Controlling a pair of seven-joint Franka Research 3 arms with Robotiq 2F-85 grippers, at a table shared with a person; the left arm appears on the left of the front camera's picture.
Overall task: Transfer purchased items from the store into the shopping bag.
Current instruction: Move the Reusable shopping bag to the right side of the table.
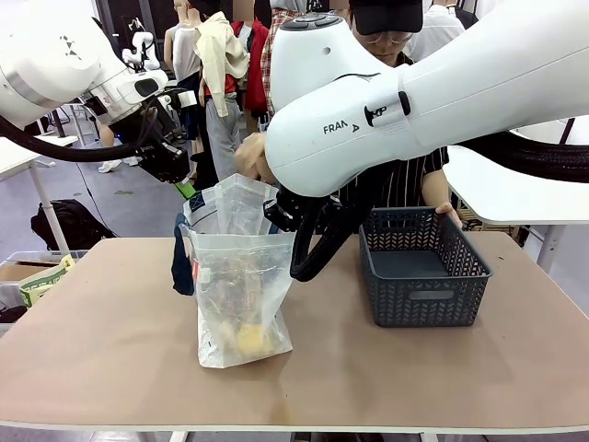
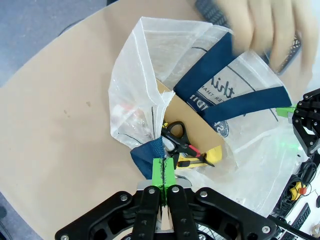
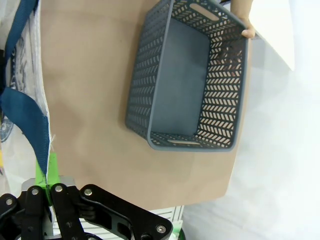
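**Shopping bag**: translucent white with navy handles. It stands upright on the tan counter with its mouth held wide. All places below are given from this bag.

**Left hand**: black fingers with green pads, clenched on the navy handle at one edge of the bag's mouth. In the front view the left hand hangs at the bag's upper rim, on the robot's left side of it.

**Right hand**: clenched on the other navy strap, which runs up from between its pads. In the left wrist view the right hand sits at the opposite edge of the mouth.

**Contents, seen down through the mouth:**
- A black-and-red item with looped handles, like scissors.
- A yellow pack, touching the black-and-red item.
- A tan card, leaning along the bag's inner wall.

In the front view a yellow shape shows through the wall at the bag's bottom.

**Basket**: dark grey with lattice sides. It stands on the counter beside the bag, on the robot's right, with a strip of bare counter between them.

**Person's hand**: blurred, over the far side of the bag's mouth.

**Other hand**: the person's fingers rest on the basket's corner farthest from the bag.
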